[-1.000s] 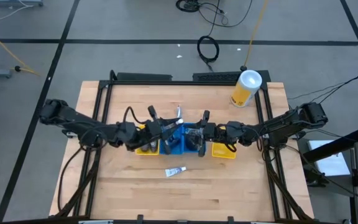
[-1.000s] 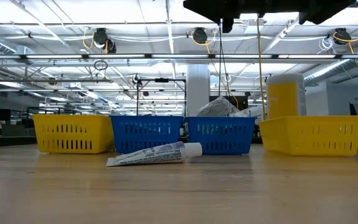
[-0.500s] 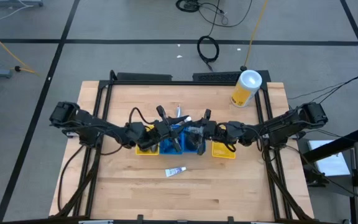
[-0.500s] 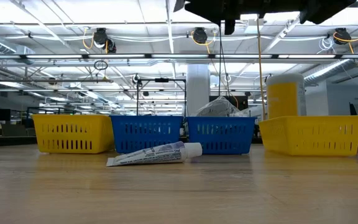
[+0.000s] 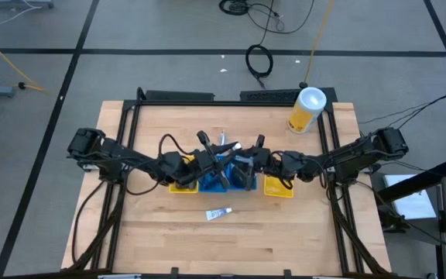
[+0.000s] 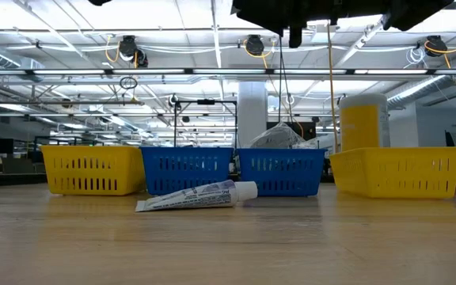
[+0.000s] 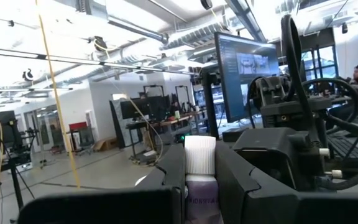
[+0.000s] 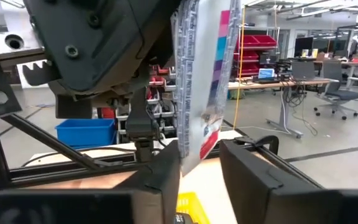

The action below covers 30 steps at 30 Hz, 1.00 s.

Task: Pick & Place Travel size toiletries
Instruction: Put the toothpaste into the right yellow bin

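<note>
while both tools meet over the blue bins [image 5: 221, 177], the left tool [image 7: 201, 168] is clamped on a white-capped tube [image 7: 200, 155], its long axis pointing at the right tool [image 8: 199, 171], whose fingers flank the tube's flat end without gripping.

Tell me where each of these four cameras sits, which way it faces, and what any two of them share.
High view: above the table, looking straight down; both arms meet over the bins.
Low view: at table-top height, looking level at the bins and the tube; dark arm parts hang at the top.
Left wrist view: on the left arm, looking into the room; the left pincer clamps a white-capped tube.
Right wrist view: on the right arm; the right pincer flanks a thin packet.
Shared: high and low views both show the tube lying on the table.
</note>
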{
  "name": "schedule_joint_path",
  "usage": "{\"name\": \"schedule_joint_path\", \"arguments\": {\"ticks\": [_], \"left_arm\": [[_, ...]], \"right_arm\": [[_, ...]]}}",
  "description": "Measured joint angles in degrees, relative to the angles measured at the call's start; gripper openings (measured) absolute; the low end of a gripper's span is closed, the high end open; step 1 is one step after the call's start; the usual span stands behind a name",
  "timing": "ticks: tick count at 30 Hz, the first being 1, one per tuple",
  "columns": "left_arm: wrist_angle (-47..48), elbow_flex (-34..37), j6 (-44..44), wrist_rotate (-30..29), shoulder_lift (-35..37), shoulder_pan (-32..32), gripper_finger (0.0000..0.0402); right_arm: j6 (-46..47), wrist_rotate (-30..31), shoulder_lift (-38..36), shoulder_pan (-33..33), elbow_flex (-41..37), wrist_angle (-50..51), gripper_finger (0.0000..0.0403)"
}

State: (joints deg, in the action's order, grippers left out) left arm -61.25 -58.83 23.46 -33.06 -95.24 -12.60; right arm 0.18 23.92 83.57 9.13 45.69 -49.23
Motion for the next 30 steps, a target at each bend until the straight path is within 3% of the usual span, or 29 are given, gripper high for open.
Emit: {"name": "schedule_joint_path", "arguments": {"ticks": [6,12,20,26,30], "left_arm": [[0.9,0.0,0.0,-0.1,0.0,0.0,0.0041],[1.3,0.0,-0.1,-0.2,0.0,0.0,0.0043],[0.6,-0.1,1.2,-0.5,0.5,-0.2,0.0134],[0.4,-0.1,9.1,-8.0,1.7,-2.7,0.0164],[0.5,-0.1,15.3,-18.1,4.3,-6.0,0.0168]], "right_arm": [[-2.6,0.0,0.0,0.0,0.0,0.1,0.0012],[-2.7,0.6,0.0,0.0,0.0,1.1,0.0003],[-3.1,2.1,0.0,-0.1,0.0,2.8,0.0001],[-4.3,4.8,-1.9,0.3,0.0,5.8,0.0],[-4.0,6.9,-5.6,0.4,-0.1,12.3,0.0]]}}
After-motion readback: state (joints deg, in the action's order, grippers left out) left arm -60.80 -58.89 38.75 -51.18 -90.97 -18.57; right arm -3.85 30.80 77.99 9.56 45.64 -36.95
